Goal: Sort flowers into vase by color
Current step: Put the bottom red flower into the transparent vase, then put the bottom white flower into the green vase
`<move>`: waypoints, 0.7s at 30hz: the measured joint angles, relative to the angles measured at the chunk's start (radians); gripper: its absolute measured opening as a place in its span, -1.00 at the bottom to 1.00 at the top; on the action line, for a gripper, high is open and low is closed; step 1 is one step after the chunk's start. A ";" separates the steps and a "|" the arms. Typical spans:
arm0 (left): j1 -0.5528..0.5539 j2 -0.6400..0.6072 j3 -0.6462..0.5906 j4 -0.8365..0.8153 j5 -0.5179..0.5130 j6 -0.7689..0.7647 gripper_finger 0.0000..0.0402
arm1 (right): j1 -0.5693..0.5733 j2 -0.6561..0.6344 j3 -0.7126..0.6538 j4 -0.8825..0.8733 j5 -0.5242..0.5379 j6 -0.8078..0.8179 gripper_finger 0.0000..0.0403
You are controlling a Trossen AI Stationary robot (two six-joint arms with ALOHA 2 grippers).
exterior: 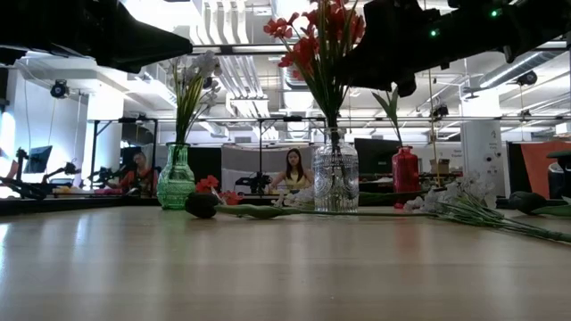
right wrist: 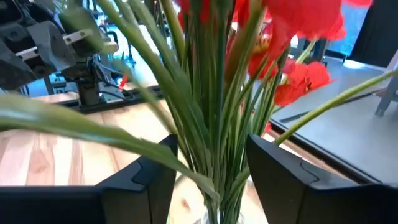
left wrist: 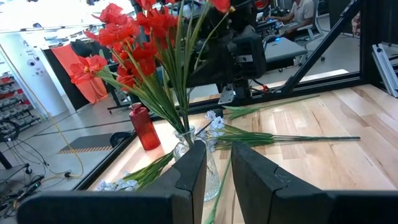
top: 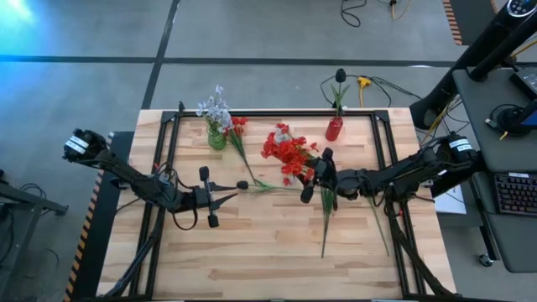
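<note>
Red flowers (top: 287, 151) stand with their stems in a clear vase (exterior: 335, 183) at mid-table. My right gripper (right wrist: 211, 168) is open, level, a finger on either side of their stems (right wrist: 214, 124) above the vase. A green vase (top: 216, 138) holds pale white-lavender flowers (exterior: 192, 76). A red vase (top: 334, 128) holds a dark blossom (top: 340, 76). On the table lie a red spray (top: 238, 126), a dark flower (top: 242, 184) and pale sprays (exterior: 455, 201). My left gripper (left wrist: 217, 165) waits near the dark flower, level, narrowly open with nothing between its fingers. My right gripper's fingers come level from the table's right, across the upright stems of the red flowers. A green leaf (right wrist: 163, 155) runs in front of one finger. Whether either finger touches the stems, I cannot tell.
Long green stems (top: 325, 220) trail over the table toward its near edge, below the right arm. Black rails (top: 168, 159) run along the table's sides. People sit at desks (exterior: 293, 174) in the room beyond. A desk with a keyboard (top: 513, 195) stands to the right.
</note>
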 joint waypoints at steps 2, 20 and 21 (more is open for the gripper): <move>0.000 0.000 0.000 0.000 0.000 0.000 -0.71 | 0.000 0.000 0.000 -0.010 0.000 0.018 -0.04; 0.000 0.000 0.000 0.000 0.000 -0.003 -0.71 | 0.002 -0.114 0.000 -0.275 -0.010 0.172 0.27; 0.000 0.000 0.000 0.000 0.000 -0.003 -0.71 | 0.002 -0.122 0.000 -0.289 -0.010 0.179 0.28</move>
